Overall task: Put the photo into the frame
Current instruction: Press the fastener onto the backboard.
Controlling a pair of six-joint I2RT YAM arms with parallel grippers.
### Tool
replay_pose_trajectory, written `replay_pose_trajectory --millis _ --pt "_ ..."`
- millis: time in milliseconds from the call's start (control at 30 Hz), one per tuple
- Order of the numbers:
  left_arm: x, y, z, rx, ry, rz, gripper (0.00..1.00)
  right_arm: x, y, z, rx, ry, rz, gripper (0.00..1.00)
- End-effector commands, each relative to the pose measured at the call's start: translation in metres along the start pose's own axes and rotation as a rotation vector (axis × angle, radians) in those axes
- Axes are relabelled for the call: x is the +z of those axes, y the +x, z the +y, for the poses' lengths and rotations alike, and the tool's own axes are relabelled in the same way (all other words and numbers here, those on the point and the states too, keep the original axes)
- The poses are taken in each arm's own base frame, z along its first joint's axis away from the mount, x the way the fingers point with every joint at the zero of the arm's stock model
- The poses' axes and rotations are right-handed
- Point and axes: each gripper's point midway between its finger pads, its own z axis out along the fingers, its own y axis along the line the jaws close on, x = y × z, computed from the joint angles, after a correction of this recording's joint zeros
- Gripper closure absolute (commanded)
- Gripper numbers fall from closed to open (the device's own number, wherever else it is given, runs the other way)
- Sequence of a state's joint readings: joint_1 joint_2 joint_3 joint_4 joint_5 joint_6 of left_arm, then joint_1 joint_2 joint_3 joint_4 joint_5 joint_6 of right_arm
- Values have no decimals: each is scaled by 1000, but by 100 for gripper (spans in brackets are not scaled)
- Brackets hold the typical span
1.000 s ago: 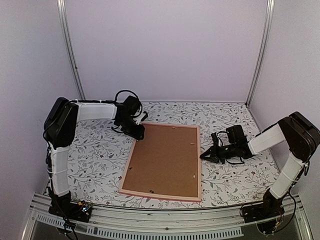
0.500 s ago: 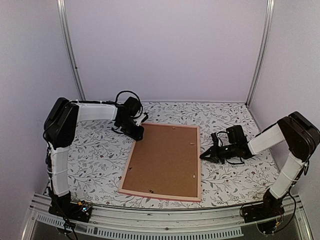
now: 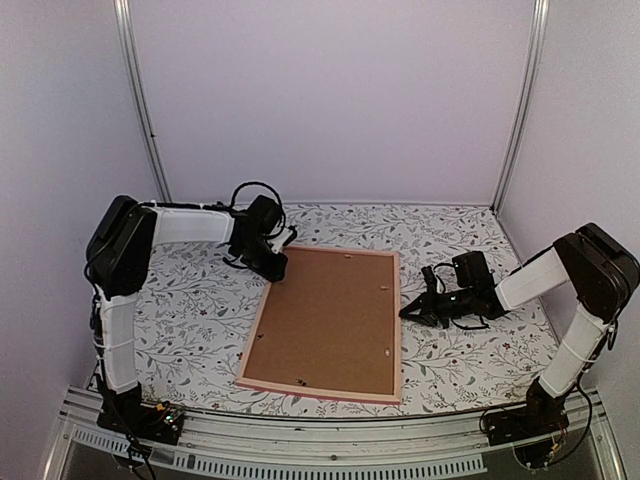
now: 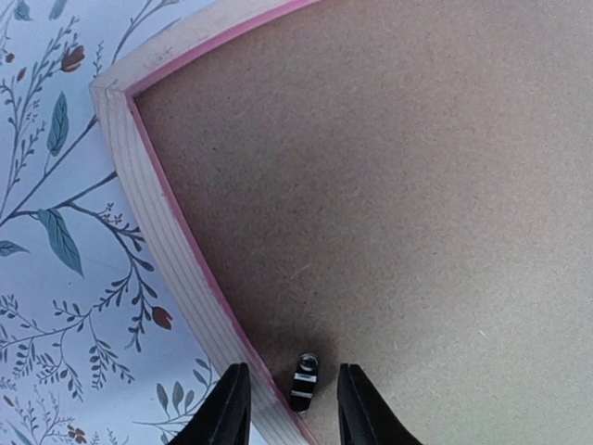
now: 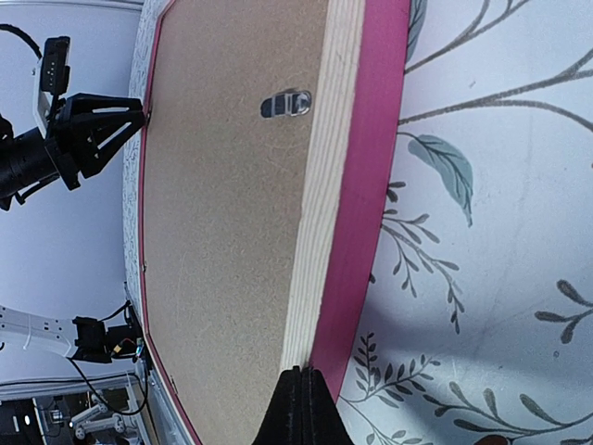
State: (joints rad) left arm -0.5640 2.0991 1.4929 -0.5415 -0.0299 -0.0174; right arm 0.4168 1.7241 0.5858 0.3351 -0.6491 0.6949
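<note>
The frame [image 3: 325, 322], laid back-up, perhaps hides the photo. A clip [image 4: 304, 378] is straddled by the spread left gripper [image 4: 292, 413]; the right gripper [image 5: 298, 399] is pressed together just before the rail [image 5: 357, 185]. The frame could be shoved by a slip.

Pink frame [image 5: 366, 185], brown board [image 3: 330, 320], floral table [image 3: 190, 290]
</note>
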Motion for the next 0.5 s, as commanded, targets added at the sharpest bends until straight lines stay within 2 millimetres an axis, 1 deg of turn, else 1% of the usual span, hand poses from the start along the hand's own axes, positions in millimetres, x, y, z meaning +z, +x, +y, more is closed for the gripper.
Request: replay_pose_trajectory --millis 0,67,133,367,467 --pt "6 25 7 18 -54 68 63 6 31 -33 78 94 87 100" --pt "4 25 10 12 -68 54 59 6 31 -33 78 93 87 100" --pt "1 23 12 -1 -66 35 57 6 31 -33 78 92 87 100" --pt "-8 14 16 -39 -52 -21 55 8 33 -36 81 93 92 100" --pt "-6 15 17 -37 -49 -12 55 8 33 -36 81 93 92 100"
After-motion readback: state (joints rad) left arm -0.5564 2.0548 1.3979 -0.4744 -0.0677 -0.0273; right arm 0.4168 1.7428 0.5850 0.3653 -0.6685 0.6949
